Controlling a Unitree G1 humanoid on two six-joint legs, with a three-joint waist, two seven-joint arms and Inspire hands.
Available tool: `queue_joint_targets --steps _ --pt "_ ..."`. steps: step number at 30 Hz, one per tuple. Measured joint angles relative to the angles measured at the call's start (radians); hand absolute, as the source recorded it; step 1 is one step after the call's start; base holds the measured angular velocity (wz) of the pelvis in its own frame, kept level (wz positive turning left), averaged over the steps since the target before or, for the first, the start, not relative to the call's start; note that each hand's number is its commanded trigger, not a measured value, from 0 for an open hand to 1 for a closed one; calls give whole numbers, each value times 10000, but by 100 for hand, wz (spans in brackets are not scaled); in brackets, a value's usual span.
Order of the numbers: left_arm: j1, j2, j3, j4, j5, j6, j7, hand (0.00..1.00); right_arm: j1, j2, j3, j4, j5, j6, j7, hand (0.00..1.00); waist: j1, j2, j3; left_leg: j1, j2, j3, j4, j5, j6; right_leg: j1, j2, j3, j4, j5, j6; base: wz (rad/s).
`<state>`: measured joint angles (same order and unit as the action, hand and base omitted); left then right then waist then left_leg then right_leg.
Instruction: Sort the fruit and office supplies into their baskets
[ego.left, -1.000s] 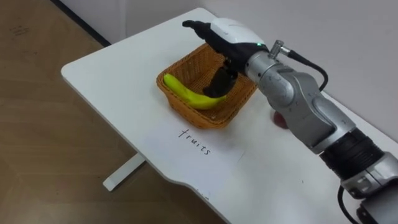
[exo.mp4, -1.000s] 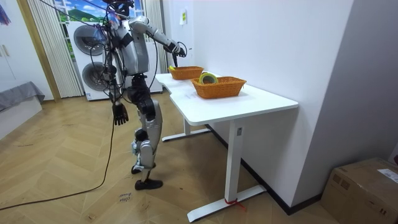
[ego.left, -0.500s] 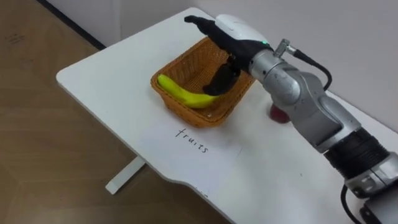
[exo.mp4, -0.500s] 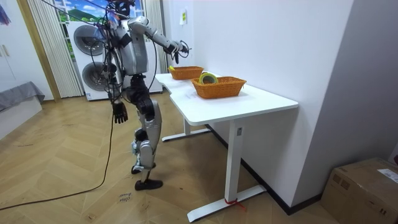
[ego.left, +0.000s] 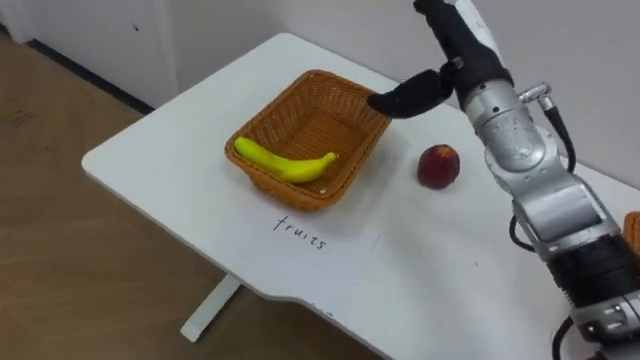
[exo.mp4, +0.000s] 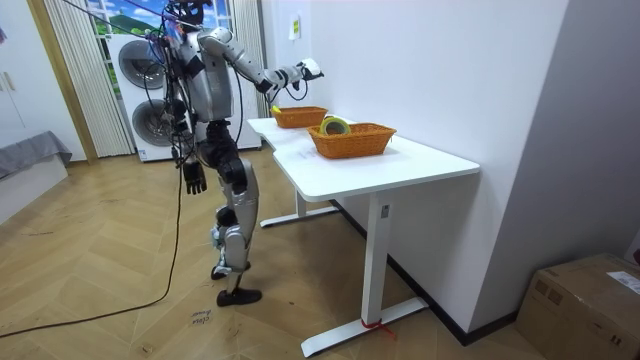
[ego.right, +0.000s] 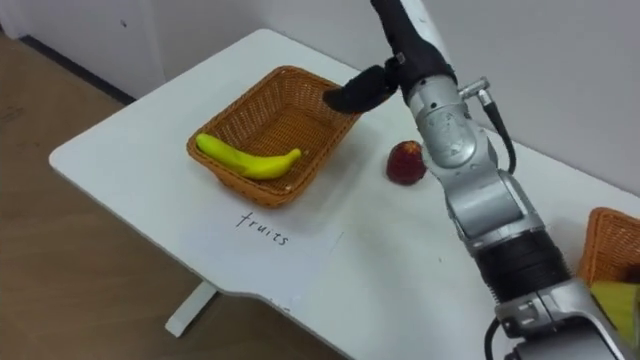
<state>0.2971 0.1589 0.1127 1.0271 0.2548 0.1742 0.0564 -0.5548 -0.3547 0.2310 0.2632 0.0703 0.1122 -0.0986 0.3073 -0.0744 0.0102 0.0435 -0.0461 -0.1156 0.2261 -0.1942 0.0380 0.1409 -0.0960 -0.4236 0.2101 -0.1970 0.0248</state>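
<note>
Risk: the right hand (ego.left: 455, 45) hangs above the far corner of the brown woven wicker basket (ego.left: 310, 105). A reach down for the round red apple (ego.left: 438, 166), which sits near that basket on the white table (ego.left: 170, 150), could set the fruit rolling toward the table edge if the fingers land off-centre, or the outstretched thumb could clip the basket rim and shove it. The hand reads as open, thumb straight, fingers loose as far as they show, holding and touching nothing; the yellow banana (ego.left: 285, 165) lies inside the basket and the apple is not yet sorted. The left hand (exo.mp4: 193, 180) hangs at the robot's side in the room view; it is open.
</note>
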Motion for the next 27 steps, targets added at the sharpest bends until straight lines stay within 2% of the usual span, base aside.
queue_joint_targets --steps 2,4,9,12,16,22,23,27 --pt "79 -49 32 -112 0 71 2 0 14 39 -404 128 581 0 -344 0 -68 161 -38 10 -77 11 -8 42 65 -22 -74 -17 94 -14 25 0" --pt "173 -26 70 -283 2 119 20 0 81 84 -638 150 885 0 -596 0 -91 182 -60 25 -131 9 -33 66 105 -20 -88 -31 104 -31 54 2" --pt "338 -16 105 -322 20 171 12 0 342 90 -705 523 1550 -12 -1044 0 -136 203 -56 254 -158 7 -33 26 183 208 -110 -33 97 -13 87 1" --pt "453 -20 77 -347 20 176 -43 0 378 90 -712 963 1885 -13 -1153 0 -290 186 -69 260 -188 -52 7 19 195 276 -145 -188 89 -2 108 7" --pt "502 -19 9 -349 21 242 -102 0 381 93 -988 1472 2096 -13 -1451 0 -374 297 -8 248 -218 -28 120 -9 232 313 -230 -193 103 7 143 -1" --pt "520 44 -236 -350 16 369 -94 0 562 179 -964 1625 2781 -12 -1604 0 -458 440 -64 279 -206 39 133 -6 236 285 -244 -184 198 3 159 -2" --pt "522 53 -391 -350 11 392 -96 0 564 184 -951 1733 2875 -12 -1601 0 -510 480 -44 355 -207 46 125 -9 240 346 -243 -187 202 3 160 -4" --pt "532 45 -434 -362 7 393 -245 0 569 371 -951 2013 3105 -12 -1690 0 -547 530 -54 372 -212 66 144 -16 248 351 -226 -180 227 0 164 0"
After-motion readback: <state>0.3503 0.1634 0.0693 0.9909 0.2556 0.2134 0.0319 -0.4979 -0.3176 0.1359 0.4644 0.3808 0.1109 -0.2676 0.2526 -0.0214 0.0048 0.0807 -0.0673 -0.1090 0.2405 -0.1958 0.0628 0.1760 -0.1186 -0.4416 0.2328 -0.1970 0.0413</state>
